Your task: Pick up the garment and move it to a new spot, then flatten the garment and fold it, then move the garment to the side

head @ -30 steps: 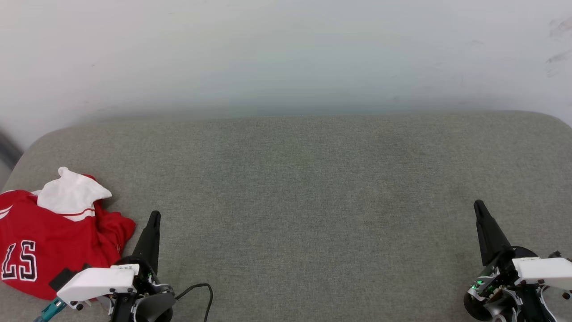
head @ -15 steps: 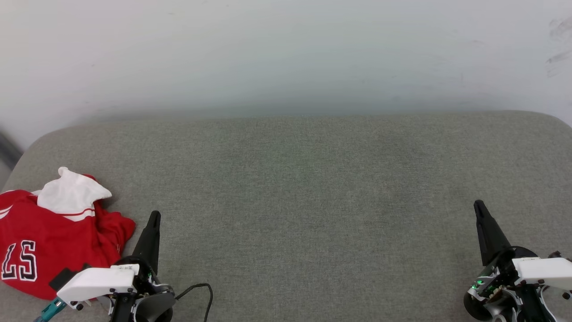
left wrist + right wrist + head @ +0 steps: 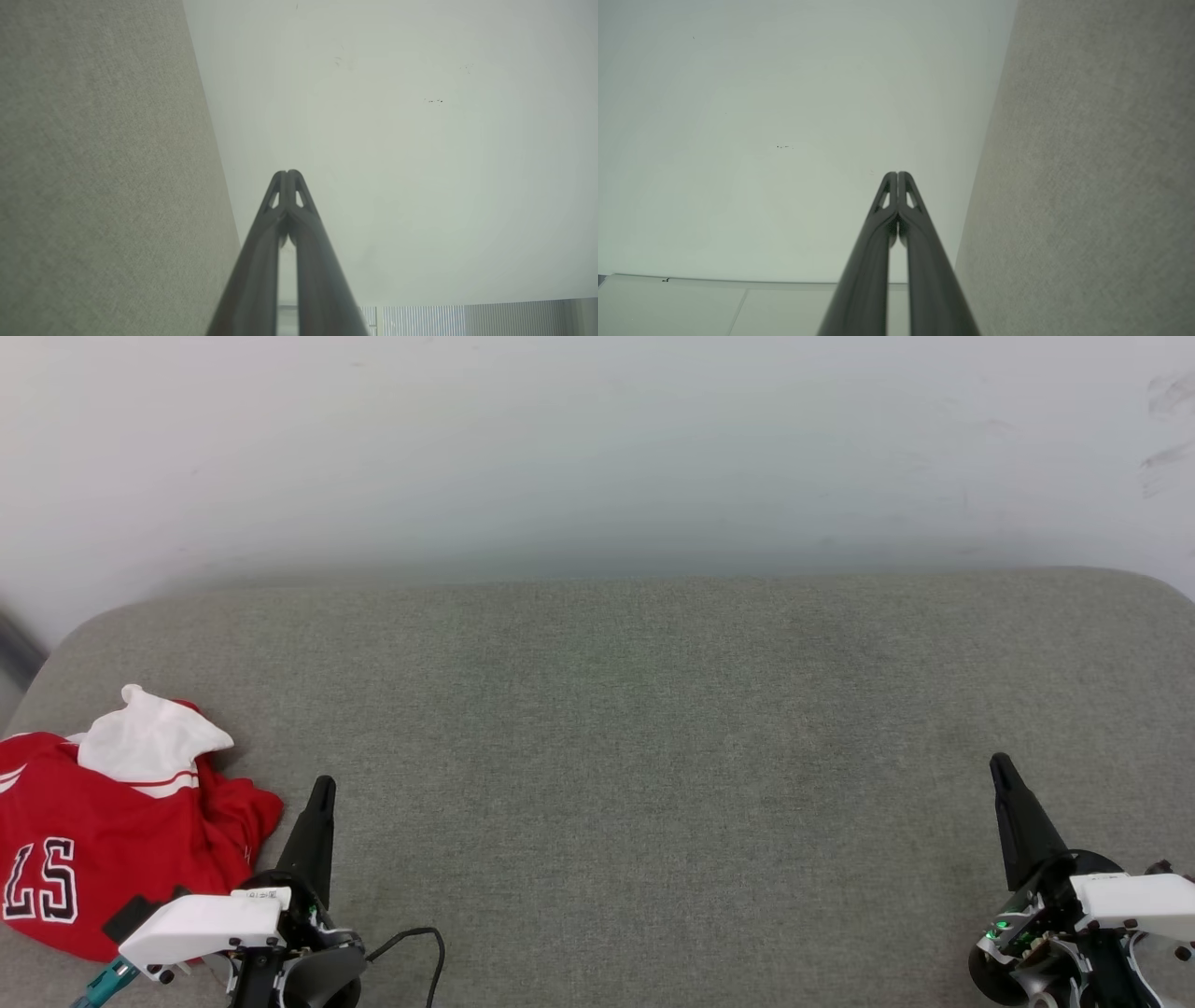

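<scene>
You are looking down on a broad grey woven cushion [image 3: 653, 756] with rounded corners, sitting against a plain white wall [image 3: 597, 448] that is showing faint scuffs [image 3: 1167, 394].

Coarse matt woven cushion [image 3: 653, 756], soft cloth garment [image 3: 112, 831] (smooth), wall [image 3: 597, 448] seemingly matt paint.

Head camera high, facing down over grey cushion [image 3: 653, 756] toward wall [image 3: 597, 448]; wrist cameras share both.
</scene>
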`<state>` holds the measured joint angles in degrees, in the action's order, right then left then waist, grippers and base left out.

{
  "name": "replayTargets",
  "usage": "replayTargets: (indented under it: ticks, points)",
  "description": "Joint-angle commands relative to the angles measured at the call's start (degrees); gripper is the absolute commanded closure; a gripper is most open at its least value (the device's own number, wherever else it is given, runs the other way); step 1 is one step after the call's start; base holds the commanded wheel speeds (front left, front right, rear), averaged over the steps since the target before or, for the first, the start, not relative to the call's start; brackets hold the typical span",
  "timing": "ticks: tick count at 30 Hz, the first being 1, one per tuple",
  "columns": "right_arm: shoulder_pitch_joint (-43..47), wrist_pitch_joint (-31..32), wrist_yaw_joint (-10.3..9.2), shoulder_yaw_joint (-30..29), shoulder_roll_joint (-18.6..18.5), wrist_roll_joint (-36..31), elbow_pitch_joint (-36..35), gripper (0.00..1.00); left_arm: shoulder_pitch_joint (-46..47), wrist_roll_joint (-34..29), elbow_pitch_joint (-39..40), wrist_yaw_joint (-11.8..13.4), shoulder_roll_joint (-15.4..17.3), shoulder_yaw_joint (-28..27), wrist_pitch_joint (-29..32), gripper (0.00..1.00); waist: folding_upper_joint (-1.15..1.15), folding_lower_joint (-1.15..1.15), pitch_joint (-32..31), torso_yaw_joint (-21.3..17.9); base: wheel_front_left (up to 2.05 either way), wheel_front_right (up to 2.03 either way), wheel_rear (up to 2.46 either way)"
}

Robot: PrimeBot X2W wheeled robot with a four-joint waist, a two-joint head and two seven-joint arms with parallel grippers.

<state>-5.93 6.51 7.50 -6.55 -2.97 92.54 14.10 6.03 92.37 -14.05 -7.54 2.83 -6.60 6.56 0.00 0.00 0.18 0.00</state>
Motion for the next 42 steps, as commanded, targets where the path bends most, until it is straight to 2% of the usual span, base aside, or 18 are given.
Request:
replayTargets:
  ticks: [1,4,5,16,23,30,42]
  points:
    - [-0.6,0.0,-0.02,0.0,0.2,-0.3,0.1,1.0,0.4,0.1,0.0,-0.1,-0.1,-0.1,0.1,1.0,0.0,0.0,0.0,0.0,0.0,0.0,0.0]
    - [-0.6,0.0,-0.02,0.0,0.2,-0.3,0.1,1.0,0.4,0.1,0.0,-0.1,-0.1,-0.1,0.1,1.0,0.0,0.0,0.0,0.0,0.0,0.0,0.0]
    - [0.0,0.0,0.0,0.0,0.0,0.0,0.0,0.0,0.0,0.0,0.0,0.0,0.0,0.0,0.0,0.0,0.0,0.0,0.0,0.0,0.0,0.0,0.0]
    - [1.5,-2.3,-0.01,1.5,-0.2,-1.5,-2.2,0.0,0.2,-0.6,0.8,0.0,0.0,3.9,-2.5,0.0,0.0,0.0,0.0,0.1,0.0,0.0,0.0]
    - [2.3,-4.3,0.0,3.0,-1.0,-4.8,-3.9,0.0,0.3,-3.3,2.5,0.0,0.0,5.9,-4.4,0.0,0.0,0.0,0.0,0.3,0.0,0.0,0.0]
    - [2.9,-6.1,0.0,3.0,-0.9,-10.3,-5.8,0.0,0.3,-8.7,4.2,0.0,0.0,8.1,-6.1,0.0,0.0,0.0,-0.1,0.6,0.0,0.0,0.0]
    - [4.1,-8.8,0.01,3.5,-0.9,-25.3,-8.6,0.0,0.6,-24.3,4.5,0.0,0.0,11.0,-8.9,0.0,0.0,0.0,-0.3,1.0,0.0,0.0,0.0]
